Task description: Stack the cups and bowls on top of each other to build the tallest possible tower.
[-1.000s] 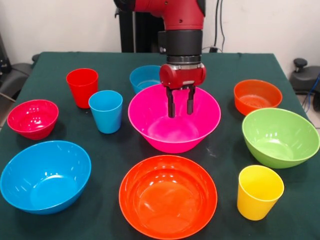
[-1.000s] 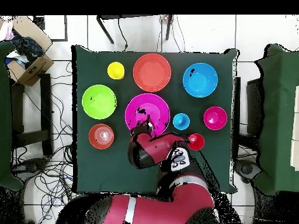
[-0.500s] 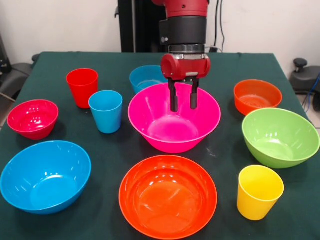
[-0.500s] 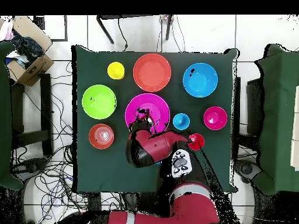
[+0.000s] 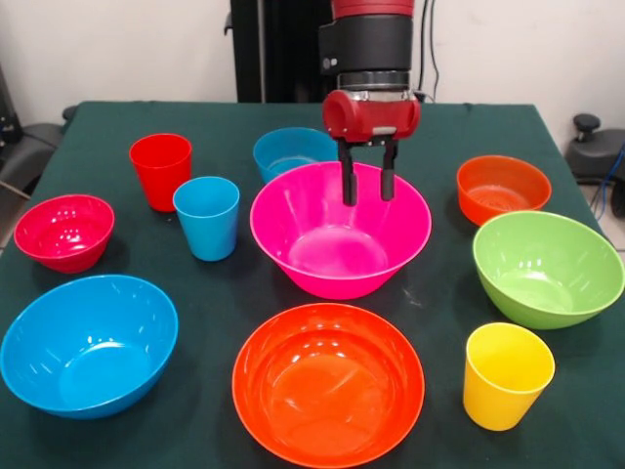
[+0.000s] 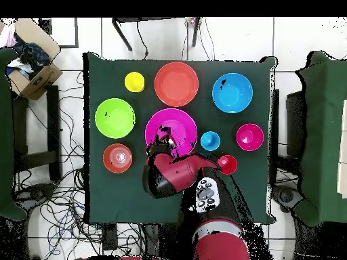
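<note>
Now the large glossy pink plastic bowl (image 5: 340, 234) is sitting empty at the middle of the green-clothed table (image 5: 88, 122), directly under the claw (image 5: 368, 186), whose two dark fingers (image 5: 348, 181) are hanging spread apart and holding nothing, their tips just inside the far rim. Against the pictures from a second ago, the claw is rising and drifting toward picture-right: its tips were deep in the bowl then, and are now level with the rim.

Behind the claw in the front view, the small blue plastic bowl (image 5: 289, 151) is peeking out past the pink rim. To the claw's picture-left, the light blue plastic tumbler (image 5: 207, 217) and the red plastic tumbler (image 5: 161, 170) are standing upright, with the small red plastic bowl (image 5: 64, 231) and the large blue plastic bowl (image 5: 88, 344) farther out. In front of the pink bowl, the large orange plastic bowl (image 5: 328, 384) is lying. To picture-right are the small orange plastic bowl (image 5: 503, 188), the large green plastic bowl (image 5: 548, 267) and the yellow plastic tumbler (image 5: 508, 375).

From overhead the arm (image 6: 173, 176) is covering the small blue bowl and part of the pink rim, so only the front view is showing it and the fingers' gap.
</note>
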`<state>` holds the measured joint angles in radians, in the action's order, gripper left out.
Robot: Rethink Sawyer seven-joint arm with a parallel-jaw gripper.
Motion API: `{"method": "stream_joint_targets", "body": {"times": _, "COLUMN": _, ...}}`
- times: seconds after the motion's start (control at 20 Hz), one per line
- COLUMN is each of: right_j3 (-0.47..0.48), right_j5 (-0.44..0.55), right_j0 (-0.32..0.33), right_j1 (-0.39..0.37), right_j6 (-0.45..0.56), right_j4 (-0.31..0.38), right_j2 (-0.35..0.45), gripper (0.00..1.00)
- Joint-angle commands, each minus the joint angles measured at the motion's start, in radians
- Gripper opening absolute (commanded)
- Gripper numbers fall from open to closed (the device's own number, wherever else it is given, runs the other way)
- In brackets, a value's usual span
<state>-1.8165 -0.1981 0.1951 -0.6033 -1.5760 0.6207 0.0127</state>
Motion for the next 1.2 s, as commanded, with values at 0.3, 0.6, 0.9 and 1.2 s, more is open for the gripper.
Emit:
{"method": "stream_joint_targets", "body": {"times": 0.3, "right_j3": -0.090, "right_j5": 0.140, "right_j0": -0.066, "right_j1": 0.001, "right_j6": -0.144, "right_j4": -0.057, "right_j2": 0.064, "gripper": 1.00}}
{"method": "stream_joint_targets", "body": {"times": 0.6, "right_j3": -0.110, "right_j5": 0.124, "right_j0": -0.086, "right_j1": -0.003, "right_j6": -0.158, "right_j4": -0.088, "right_j2": 0.059, "gripper": 1.00}}
{"method": "stream_joint_targets", "body": {"times": 0.9, "right_j3": -0.122, "right_j5": 0.123, "right_j0": -0.082, "right_j1": -0.008, "right_j6": -0.154, "right_j4": -0.101, "right_j2": 0.065, "gripper": 1.00}}
{"method": "stream_joint_targets", "body": {"times": 1.2, "right_j3": -0.125, "right_j5": 0.108, "right_j0": -0.089, "right_j1": 0.007, "right_j6": -0.151, "right_j4": -0.114, "right_j2": 0.057, "gripper": 1.00}}
